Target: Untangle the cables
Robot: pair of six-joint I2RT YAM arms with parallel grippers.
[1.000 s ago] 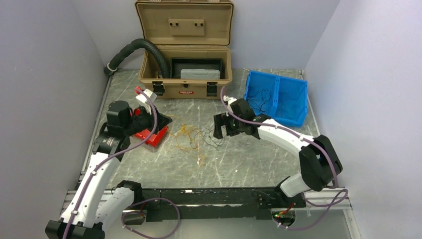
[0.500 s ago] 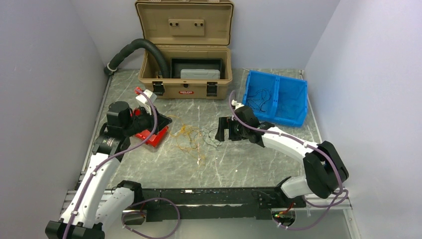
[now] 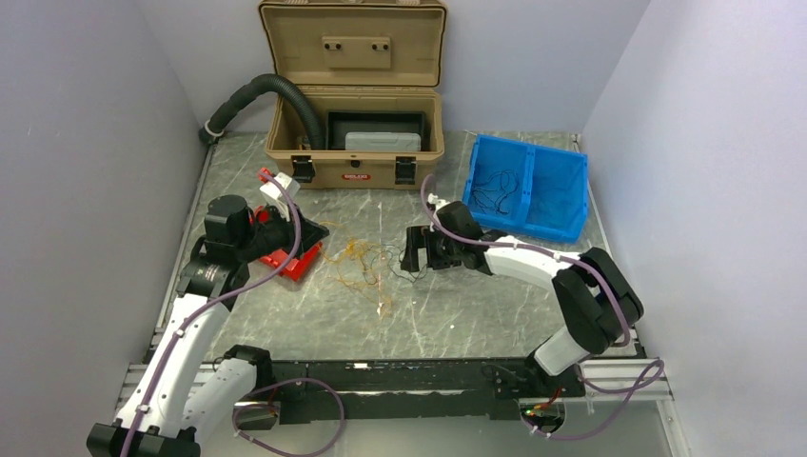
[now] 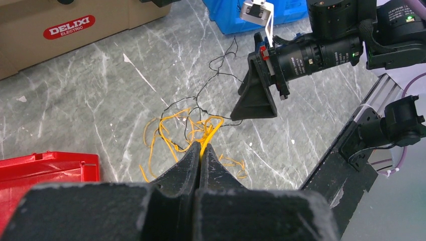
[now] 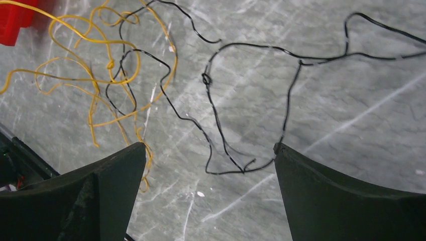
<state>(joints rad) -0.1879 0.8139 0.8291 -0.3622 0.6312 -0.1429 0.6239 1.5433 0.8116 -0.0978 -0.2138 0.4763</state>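
while the left jaws pinch yellow, the right jaws hang wide over black

seen from above, the cables (image 3: 366, 262) lie in a loose tangle on the counter (image 3: 457, 305) at mid frame, between the two arms. the left jaws are closed on a yellow strand (image 4: 210, 131), just beside the red bin (image 3: 297, 265). the right jaws stand fully apart and hold nothing. in the right wrist view a black strand (image 5: 206, 79) loops directly between them, its long run heading to the upper right and off the frame edge. the right arm is the nearer to it. how black and yellow cross at the upper left of that view is hard to read, and no blue strand can be made out.
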